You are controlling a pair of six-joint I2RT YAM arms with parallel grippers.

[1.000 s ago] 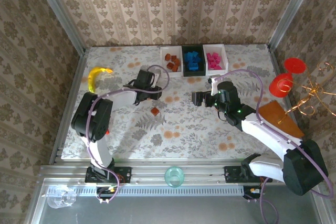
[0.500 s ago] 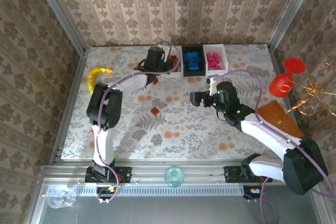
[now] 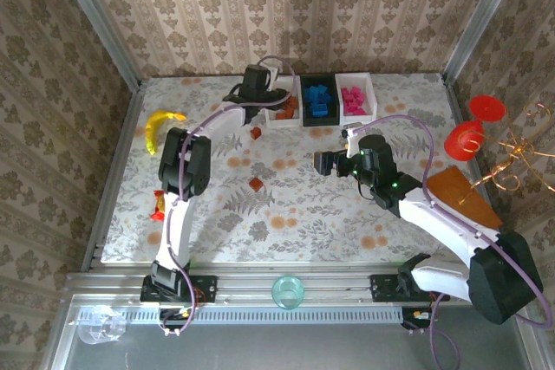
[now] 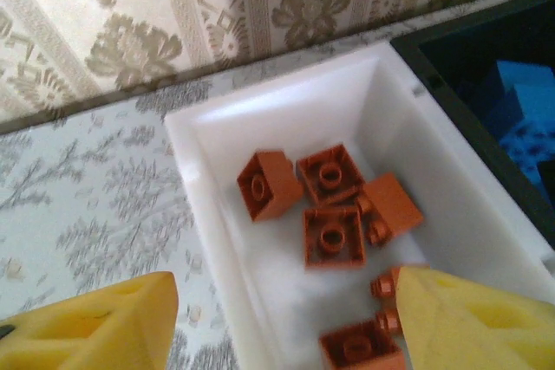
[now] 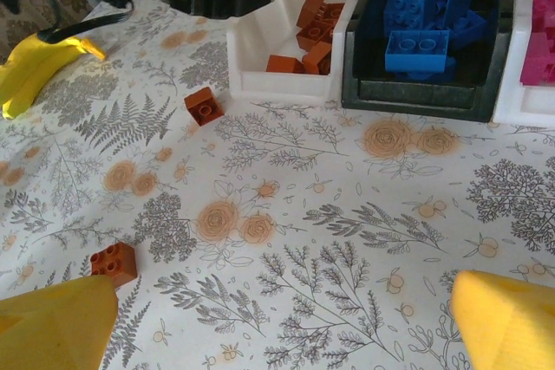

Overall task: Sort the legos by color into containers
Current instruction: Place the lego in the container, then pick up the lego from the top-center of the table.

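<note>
- The left gripper (image 4: 282, 322), its yellow fingers spread wide with nothing between them, is seen above the left white square plastic tray (image 4: 208, 240), in which reddish-brown plastic bricks (image 4: 332, 205) are lying.
- The right gripper (image 5: 277, 327) is held over the floral tabletop (image 5: 347, 240), its fingers likewise parted and empty.
- Blue plastic bricks (image 5: 416, 45) are contained in the black square tray (image 5: 416, 97), and pink plastic bricks (image 3: 352, 97) in the right white square tray (image 3: 355, 119).
- Two loose reddish-brown bricks are seen on the tabletop: one brick (image 5: 204, 106) near the left tray's front corner, the other brick (image 5: 114, 263) close to the right gripper.

left end effector (image 4: 286, 325) swung to brown-brick tray (image 4: 260, 114), loose brick (image 3: 256, 133) now beside it
</note>
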